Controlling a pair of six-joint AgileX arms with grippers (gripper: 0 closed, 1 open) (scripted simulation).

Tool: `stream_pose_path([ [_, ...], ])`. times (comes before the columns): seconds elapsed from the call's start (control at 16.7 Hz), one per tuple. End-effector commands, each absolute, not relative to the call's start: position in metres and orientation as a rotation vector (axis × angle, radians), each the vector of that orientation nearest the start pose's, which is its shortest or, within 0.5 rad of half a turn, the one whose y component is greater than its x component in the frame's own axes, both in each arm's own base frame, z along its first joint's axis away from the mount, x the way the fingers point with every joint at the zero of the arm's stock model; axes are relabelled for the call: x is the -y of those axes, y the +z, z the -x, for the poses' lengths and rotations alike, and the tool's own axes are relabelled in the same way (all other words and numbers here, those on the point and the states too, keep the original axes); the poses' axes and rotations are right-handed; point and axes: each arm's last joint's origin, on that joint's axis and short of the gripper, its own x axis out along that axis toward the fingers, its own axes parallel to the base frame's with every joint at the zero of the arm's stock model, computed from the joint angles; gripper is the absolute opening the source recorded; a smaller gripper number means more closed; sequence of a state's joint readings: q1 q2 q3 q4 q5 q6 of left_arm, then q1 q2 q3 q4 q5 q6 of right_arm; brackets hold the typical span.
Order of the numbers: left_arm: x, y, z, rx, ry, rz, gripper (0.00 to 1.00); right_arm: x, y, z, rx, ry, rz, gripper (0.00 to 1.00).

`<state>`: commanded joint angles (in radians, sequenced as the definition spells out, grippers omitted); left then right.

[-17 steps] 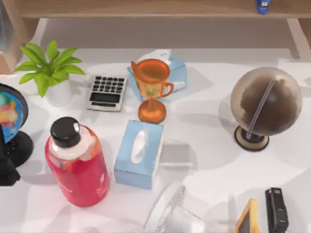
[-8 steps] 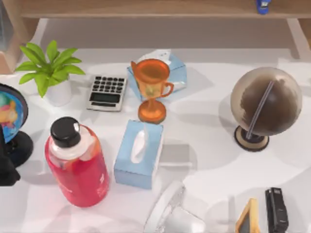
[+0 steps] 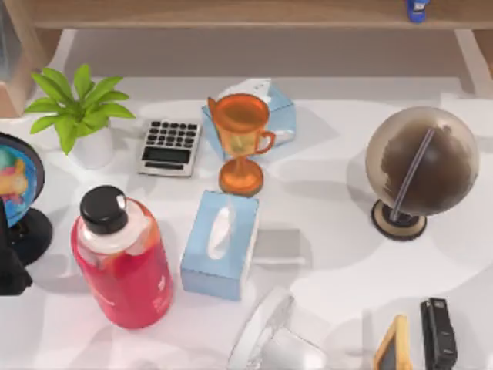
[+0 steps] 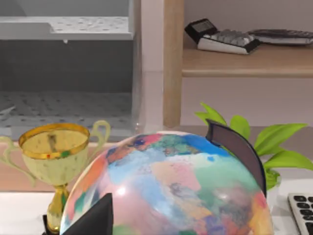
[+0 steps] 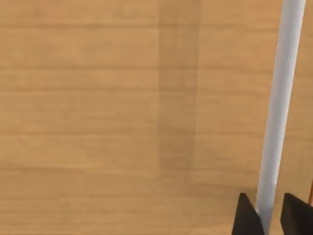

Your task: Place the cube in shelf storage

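Tabletop (image 3: 331,231) is crowded: plant (image 3: 77,104) and calculator (image 3: 169,146) far left, orange trophy (image 3: 243,139) standing in front of a tissue box (image 3: 281,116), a second tissue box (image 3: 221,245) near centre, red bottle (image 3: 123,262) to its left, brown globe (image 3: 420,166) at right. Shelf (image 3: 231,11) runs along the far edge, raised on wooden side supports, so anything stored there has to be lifted up and carried over the clutter. Cube: I cannot tell where it is from these views. Left tool (image 3: 9,274) sits at the left edge, just beside a multicoloured globe (image 4: 171,191), low and out of the working lane, probably parked; whether it is apart or together I cannot tell. Right tool (image 5: 271,220) faces a plain wood surface close up, with a pale rod (image 5: 279,112) crossing in front; which part of the woodwork that is, I cannot tell, nor whether the tool is apart, together or clamped on anything. Judgement: nothing confirms the cube stored yet.
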<state>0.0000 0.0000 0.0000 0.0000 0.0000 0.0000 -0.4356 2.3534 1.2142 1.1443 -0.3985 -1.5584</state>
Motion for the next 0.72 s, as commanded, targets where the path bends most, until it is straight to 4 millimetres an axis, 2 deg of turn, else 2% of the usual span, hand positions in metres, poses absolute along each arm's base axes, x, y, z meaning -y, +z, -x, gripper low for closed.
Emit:
stream_pose_path([
  [0.54, 0.001, 0.160, -0.106, 0.000, 0.000, 0.000, 1.00, 0.182, 0.088, -0.428, -0.014, -0.008, 1.567, 0.00],
  [0.72, 0.001, 0.160, -0.106, 0.000, 0.000, 0.000, 1.00, 0.184, 0.093, -0.418, -0.001, -0.021, 1.574, 0.00],
])
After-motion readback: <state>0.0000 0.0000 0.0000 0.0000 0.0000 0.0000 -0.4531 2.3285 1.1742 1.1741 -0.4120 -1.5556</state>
